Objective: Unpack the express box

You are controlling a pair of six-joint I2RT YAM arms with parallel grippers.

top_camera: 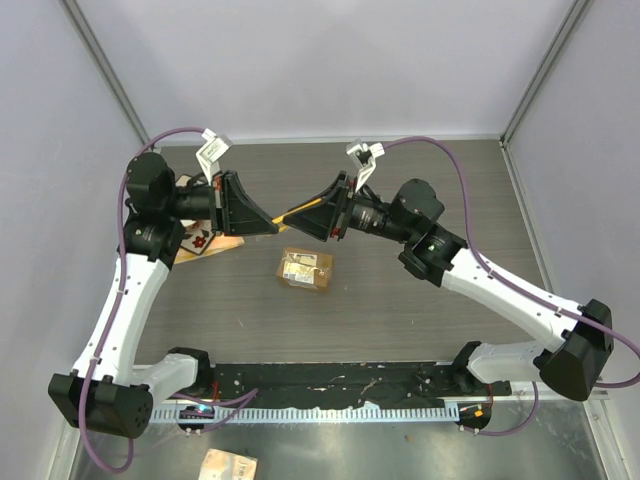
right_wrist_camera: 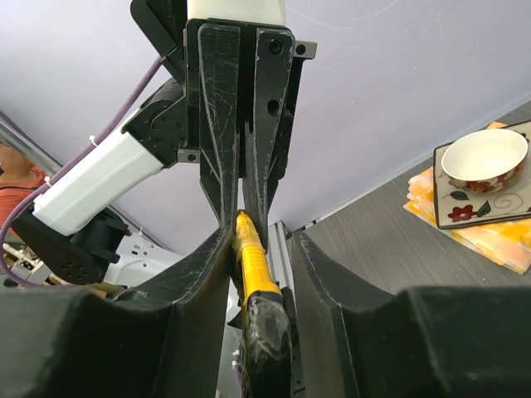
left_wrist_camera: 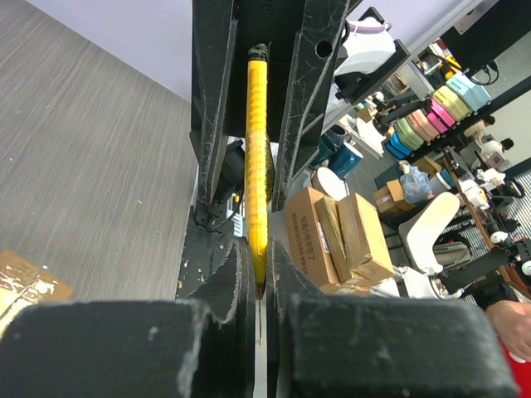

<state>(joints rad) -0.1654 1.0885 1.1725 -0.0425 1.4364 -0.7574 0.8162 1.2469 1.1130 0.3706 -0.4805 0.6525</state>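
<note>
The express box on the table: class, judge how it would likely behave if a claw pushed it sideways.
The express box lies flat and low on the table, so it would probably slide, not tip. Its flat cardboard sides suggest it is stiff and will not roll.

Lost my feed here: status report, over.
Left hand shut on knife. Right hand open around its other end. Box shut, untouched, below them. Bowl on plate apart, far left.

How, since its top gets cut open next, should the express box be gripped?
Probably from above, pinching the long side walls near one end of the express box: it lies flat, label up, nothing touching it, and that grip leaves most of its top free.
</note>
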